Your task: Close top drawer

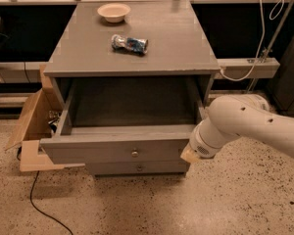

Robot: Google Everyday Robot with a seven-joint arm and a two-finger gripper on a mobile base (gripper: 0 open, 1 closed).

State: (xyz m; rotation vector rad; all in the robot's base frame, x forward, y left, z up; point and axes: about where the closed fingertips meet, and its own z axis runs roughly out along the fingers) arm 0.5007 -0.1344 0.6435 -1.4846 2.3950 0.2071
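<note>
Grey-painted top drawer [98, 151] stands pulled well out of the table [176, 48], its inside bare. Claw [188, 154] sits against the right end of the drawer front; whether it is open or closed cannot be told. Bowl [113, 11] and crumpled packet [130, 44] rest on top.

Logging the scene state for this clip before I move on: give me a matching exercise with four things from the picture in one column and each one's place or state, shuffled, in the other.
Things:
1. top drawer
2. bowl
3. gripper
4. cardboard box

Places or states:
a. on the floor, left of the cabinet
b. pulled out, open
c. on the cabinet top, near its back edge
d. at the right end of the open drawer's front panel

Pairs: 1-b; 2-c; 3-d; 4-a
</note>
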